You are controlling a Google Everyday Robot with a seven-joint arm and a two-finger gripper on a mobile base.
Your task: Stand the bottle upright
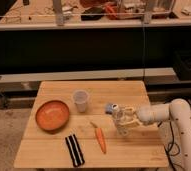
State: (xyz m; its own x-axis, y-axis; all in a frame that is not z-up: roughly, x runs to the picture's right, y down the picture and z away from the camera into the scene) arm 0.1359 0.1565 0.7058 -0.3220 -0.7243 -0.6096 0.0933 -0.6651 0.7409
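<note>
At the near edge of the wooden table (139, 147) lies a flat black item with pale stripes (74, 150), set lengthwise towards the viewer. Just to the right of it, a little further in, lies a carrot (101, 139), with its thick end pointing away.

Beyond the carrot's far end and to the right is the gripper (123, 120), low over the right half of the tabletop. It reaches in from the right on a white arm (181, 117) that bends down past the table's right edge. The jaws are closed.

On the left half, level with the gripper, sits a shallow orange bowl (52, 115). Just behind the gripper lies a small flat light-blue item (109, 107). Further back, between the bowl and the blue item, stands a translucent open-topped cup (81, 100), upright and apart from both.

Behind the table runs a long dark bench with a cluttered shelf (89, 22) along its top.
</note>
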